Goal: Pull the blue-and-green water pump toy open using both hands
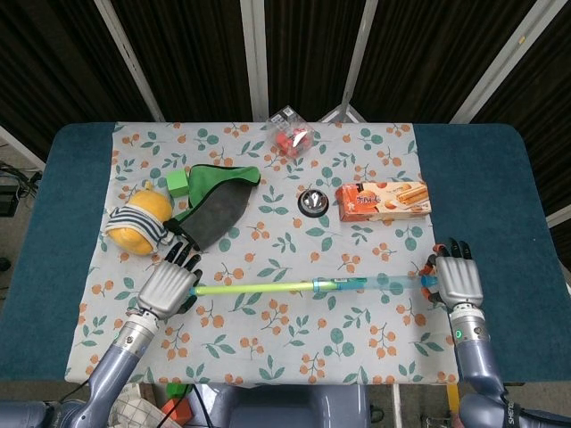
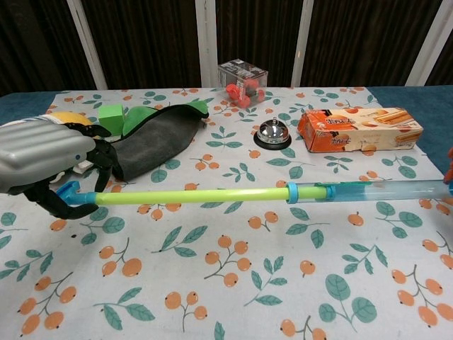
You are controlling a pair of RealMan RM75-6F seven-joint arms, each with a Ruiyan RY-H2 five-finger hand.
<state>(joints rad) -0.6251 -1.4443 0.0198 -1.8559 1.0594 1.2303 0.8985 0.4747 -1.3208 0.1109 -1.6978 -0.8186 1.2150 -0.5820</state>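
The water pump toy [image 1: 312, 286] [image 2: 212, 195] lies stretched across the cloth: a long lime-green rod [image 2: 191, 195] on the left, a clear blue barrel [image 2: 368, 189] on the right. My left hand [image 1: 168, 287] [image 2: 44, 161] holds the blue handle at the rod's left end. My right hand [image 1: 456, 280] grips the barrel's right end near the cloth's right edge; in the chest view only a sliver of that hand shows at the frame's right border.
Behind the toy lie a green-and-grey pouch [image 1: 214, 201], a yellow striped plush [image 1: 140, 217], a green block [image 1: 179, 183], a call bell [image 1: 312, 201], a biscuit box [image 1: 382, 200] and a clear box with red pieces [image 1: 290, 129]. The floral cloth [image 1: 268, 348] covers a blue table.
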